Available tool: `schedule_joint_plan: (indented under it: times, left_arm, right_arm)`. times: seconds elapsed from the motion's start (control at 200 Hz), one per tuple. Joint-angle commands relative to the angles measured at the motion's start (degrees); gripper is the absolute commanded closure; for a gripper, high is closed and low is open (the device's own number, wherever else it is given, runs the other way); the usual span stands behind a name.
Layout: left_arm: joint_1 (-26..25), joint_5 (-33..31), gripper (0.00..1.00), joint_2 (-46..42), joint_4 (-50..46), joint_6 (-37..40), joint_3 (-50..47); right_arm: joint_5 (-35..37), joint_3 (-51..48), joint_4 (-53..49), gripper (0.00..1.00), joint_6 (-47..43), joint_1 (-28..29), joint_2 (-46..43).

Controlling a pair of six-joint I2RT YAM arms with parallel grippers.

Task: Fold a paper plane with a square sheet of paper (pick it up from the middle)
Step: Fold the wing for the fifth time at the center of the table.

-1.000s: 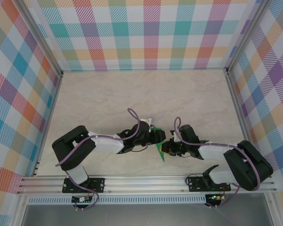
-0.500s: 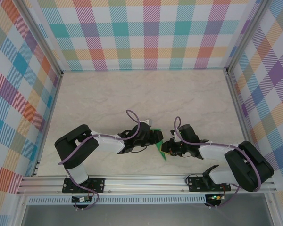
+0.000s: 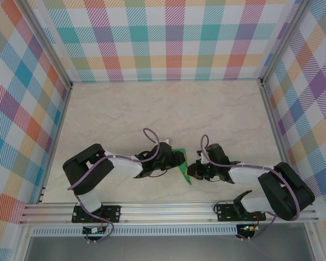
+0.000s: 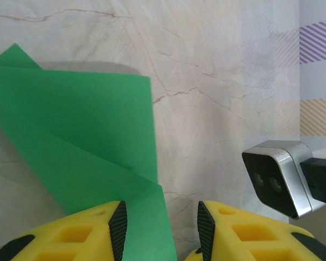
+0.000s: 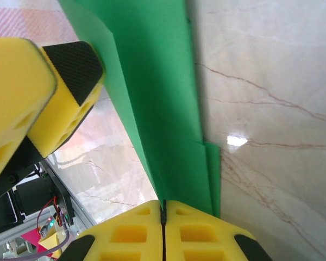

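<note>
The square sheet of paper [image 3: 183,170] is bright green and folded into overlapping layers, standing on edge between the two grippers near the table's front. My right gripper [image 3: 194,172] is shut on its lower edge, and the sheet [image 5: 157,81] runs straight into the closed slit of the right gripper [image 5: 163,209]. My left gripper [image 3: 175,159] stands open on the paper's other side. In the left wrist view the paper [image 4: 87,125] reaches in between the left gripper's [image 4: 162,231] jaws, lying by the left pad with a gap to the right one.
The marble tabletop [image 3: 152,114] stretches bare behind the arms, with plaid walls [image 3: 168,38] on three sides. An aluminium rail [image 3: 163,209] runs along the near edge. The right wrist's camera [image 4: 274,176] sits close to the left jaws; a left fingertip [image 5: 70,65] shows beside the sheet.
The right jaws have closed on the paper's edge. The left gripper has shifted slightly, and more of the green sheet now shows between the two grippers from above.
</note>
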Motion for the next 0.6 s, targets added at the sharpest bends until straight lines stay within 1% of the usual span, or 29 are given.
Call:
schedule_joint_plan:
  times: [0.0,0.11,0.27,0.425,0.595]
  left_arm:
    - [0.75,0.41,0.56,-2.46,1.51,0.13,-1.03]
    - [0.75,1.34,0.51,-5.19,1.96,1.34,-1.35]
    - [0.74,2.09,0.44,-9.53,0.15,4.16,-1.11]
    - [0.75,1.47,0.44,-12.03,-1.88,5.34,-1.65]
    - [0.54,5.53,0.48,-9.59,-0.39,6.07,-0.62]
  right_arm:
    - [-1.37,1.42,1.15,0.94,-0.43,-0.54,2.07]
    - [-1.48,1.35,1.48,0.94,-0.30,-0.66,2.39]
    - [-1.08,0.75,1.24,0.94,0.90,-1.25,1.49]
    - [-1.60,0.47,2.44,0.93,2.63,-1.62,2.22]
    - [-2.08,0.47,4.06,0.93,3.52,-1.89,4.35]
